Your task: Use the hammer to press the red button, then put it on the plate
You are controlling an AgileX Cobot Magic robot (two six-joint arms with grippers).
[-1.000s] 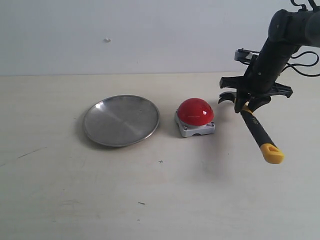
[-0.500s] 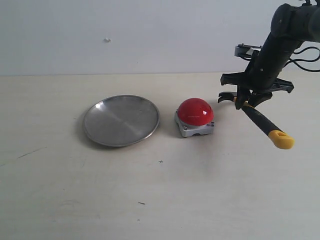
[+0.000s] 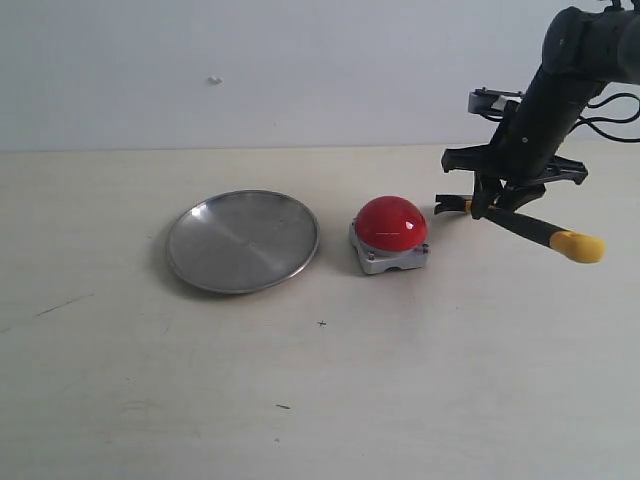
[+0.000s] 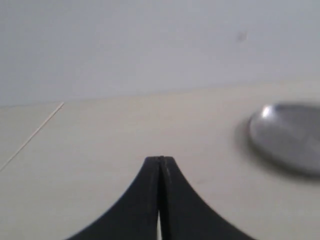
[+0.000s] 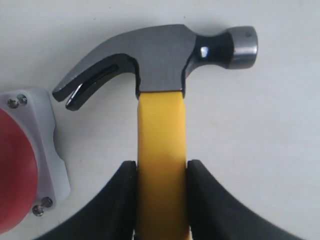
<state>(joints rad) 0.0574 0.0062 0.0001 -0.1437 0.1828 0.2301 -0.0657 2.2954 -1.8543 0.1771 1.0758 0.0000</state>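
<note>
Right gripper (image 3: 497,205) of mine pinches the hammer (image 3: 532,229) by the yellow part of its handle, just below the dark head, one finger on each side. In the exterior view the head points toward 9 o'clock and the yellow end toward 4 o'clock. The claw is just beside the grey base of the red button (image 3: 392,222), apart from it; the hammer is at the button's 3 o'clock. The plate (image 3: 243,240) rests on the counter (image 3: 400,380) at the button's 9 o'clock, near it. My left gripper (image 4: 160,165) has its fingers pressed together.
</note>
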